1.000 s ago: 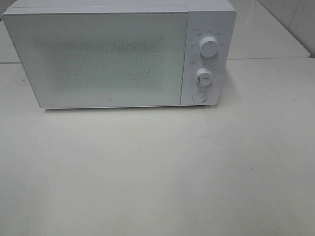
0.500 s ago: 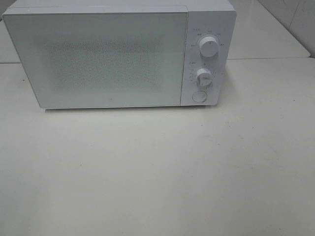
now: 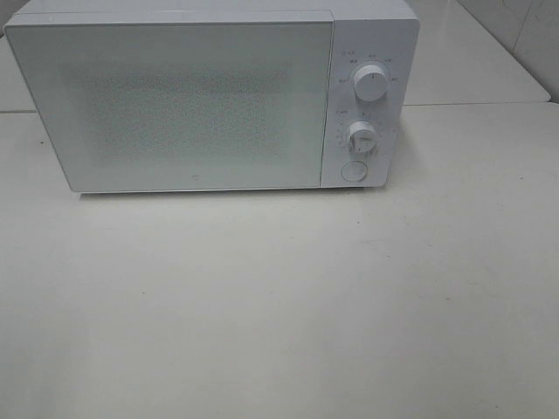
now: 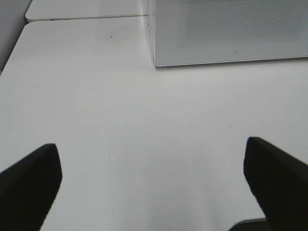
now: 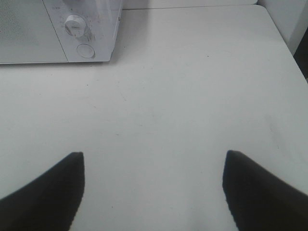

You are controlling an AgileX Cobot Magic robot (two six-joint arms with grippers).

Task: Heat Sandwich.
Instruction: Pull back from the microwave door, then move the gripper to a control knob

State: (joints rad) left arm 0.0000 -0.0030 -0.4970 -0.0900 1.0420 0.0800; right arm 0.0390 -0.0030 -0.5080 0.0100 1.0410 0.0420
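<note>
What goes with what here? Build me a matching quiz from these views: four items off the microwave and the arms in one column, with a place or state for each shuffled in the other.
Column one
1. microwave door
2. upper knob
3. round button
4. left pincer

Column two
a. lowest on the control panel
b. open, nothing between its fingers
c. shut
d. highest on the control panel

Pairs: 1-c, 2-d, 3-a, 4-b
</note>
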